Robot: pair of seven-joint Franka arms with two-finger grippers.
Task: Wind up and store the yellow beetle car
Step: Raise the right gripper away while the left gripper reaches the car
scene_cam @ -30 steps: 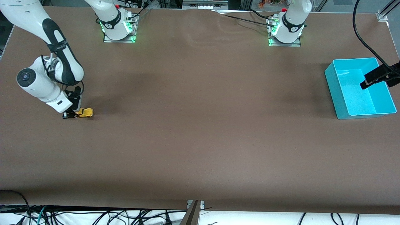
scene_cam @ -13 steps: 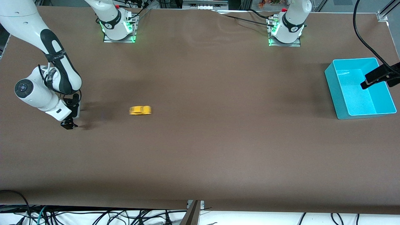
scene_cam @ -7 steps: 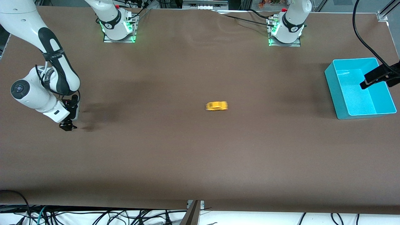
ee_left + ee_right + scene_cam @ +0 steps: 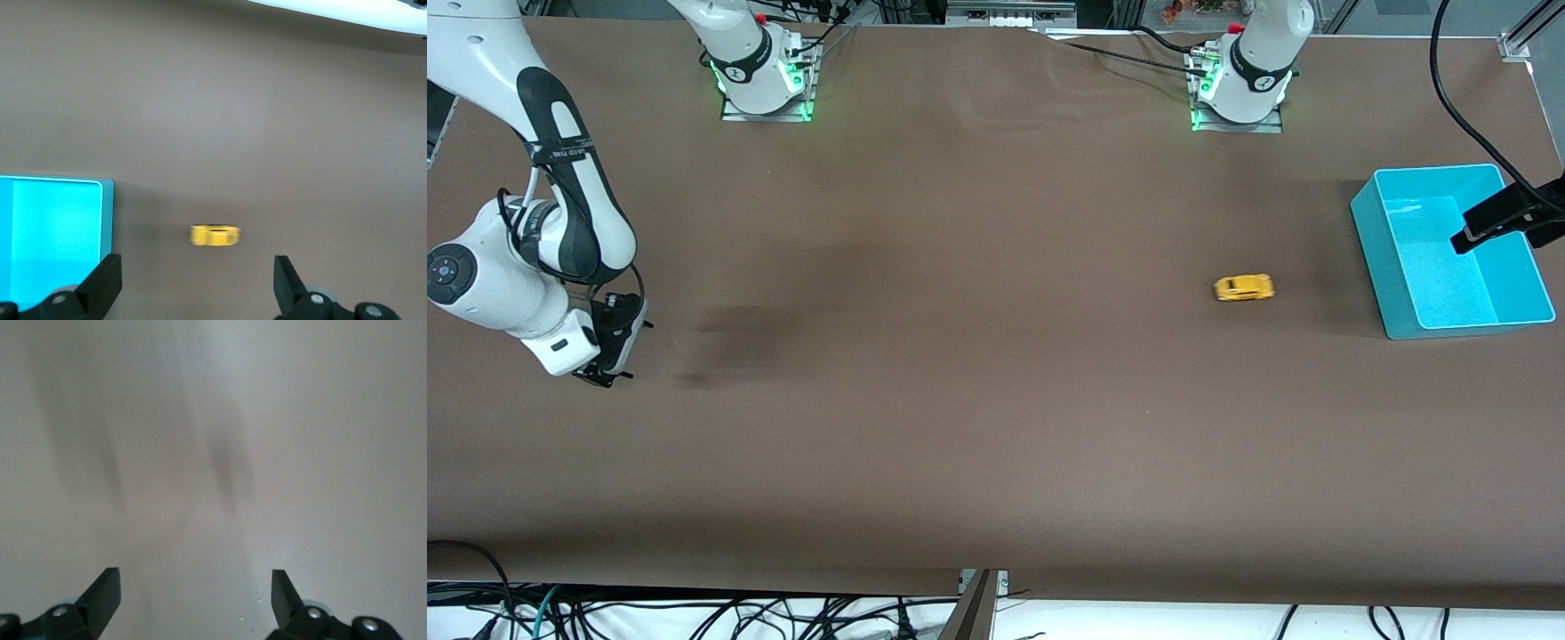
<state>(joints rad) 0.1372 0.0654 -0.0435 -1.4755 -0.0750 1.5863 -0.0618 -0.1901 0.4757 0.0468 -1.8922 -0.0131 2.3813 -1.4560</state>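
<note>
The yellow beetle car (image 4: 1243, 288) stands free on the brown table, a short way from the turquoise bin (image 4: 1371, 233), toward the right arm's end from it. It shows blurred in the left wrist view (image 4: 215, 235), beside the bin's rim (image 4: 107, 220). My left gripper (image 4: 1465, 229) hangs over the bin, open and empty, its fingers wide apart in its wrist view (image 4: 196, 263). My right gripper (image 4: 609, 377) is low over the table at the right arm's end, open and empty, with only bare table between its fingers (image 4: 193, 575).
The bin holds nothing that I can see. A black cable (image 4: 1463, 116) hangs down over the table above the bin. The two arm bases (image 4: 765, 80) (image 4: 1238, 84) stand along the table's edge farthest from the front camera.
The right gripper let go of the car, which has rolled across the table from the right arm's end to near the bin. The right arm has drawn back toward its end. The left arm has not moved.
</note>
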